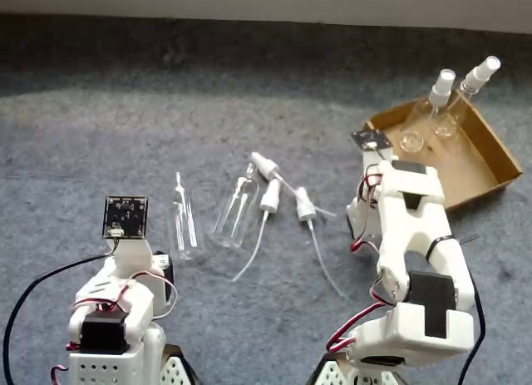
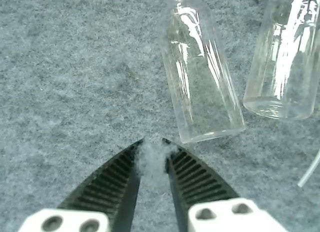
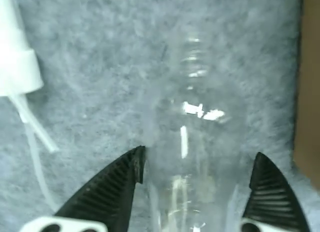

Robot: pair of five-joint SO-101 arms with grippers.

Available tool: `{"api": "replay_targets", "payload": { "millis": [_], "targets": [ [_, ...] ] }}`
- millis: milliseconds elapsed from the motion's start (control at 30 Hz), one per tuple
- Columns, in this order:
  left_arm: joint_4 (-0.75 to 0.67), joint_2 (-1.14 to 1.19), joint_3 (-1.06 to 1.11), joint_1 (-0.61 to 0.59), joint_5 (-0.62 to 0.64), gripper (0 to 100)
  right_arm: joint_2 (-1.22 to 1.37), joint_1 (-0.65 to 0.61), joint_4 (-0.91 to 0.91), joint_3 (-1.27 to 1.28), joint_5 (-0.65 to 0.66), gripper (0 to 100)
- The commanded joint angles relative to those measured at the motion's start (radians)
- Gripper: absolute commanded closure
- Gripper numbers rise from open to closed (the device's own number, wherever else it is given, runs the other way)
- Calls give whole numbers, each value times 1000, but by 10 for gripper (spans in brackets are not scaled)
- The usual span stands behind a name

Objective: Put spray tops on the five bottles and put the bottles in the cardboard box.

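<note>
My right gripper (image 3: 197, 162) is open, its jaws on either side of a clear bottle (image 3: 192, 142) that lies on the carpet with its threaded neck pointing away; neither jaw visibly touches it. My left gripper (image 2: 152, 142) is empty, its jaws almost together just short of the base of another lying clear bottle (image 2: 202, 76), with a second one (image 2: 287, 56) beside it. Those two bottles (image 1: 184, 227) (image 1: 237, 210) lie mid-carpet. Three white spray tops (image 1: 266, 165) (image 1: 268, 198) (image 1: 306, 206) lie loose between the arms. In the cardboard box (image 1: 490, 165) two bottles (image 1: 432, 102) (image 1: 470, 90) carry spray tops.
The right arm (image 1: 407, 210) stands just in front of the box's near corner, and the box wall (image 3: 310, 91) is close beside the open gripper. A spray top (image 3: 15, 66) with its tube lies on the other side. Grey carpet covers the table.
</note>
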Motion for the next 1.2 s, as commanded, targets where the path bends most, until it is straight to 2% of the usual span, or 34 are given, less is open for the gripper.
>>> {"api": "replay_targets", "payload": {
  "millis": [0,367,667,1167],
  "targets": [
    [-5,-8,-10,16,3,993,-12,-27,8,-65,26,707],
    [-5,-8,-10,16,3,993,-4,-30,-2,-142,-8,707],
    [-5,-8,-10,16,3,993,-2,-31,-111,-131,-8,707],
    [-5,-8,-7,18,3,993,-2,-31,-232,-2,-9,709]
  ]
}}
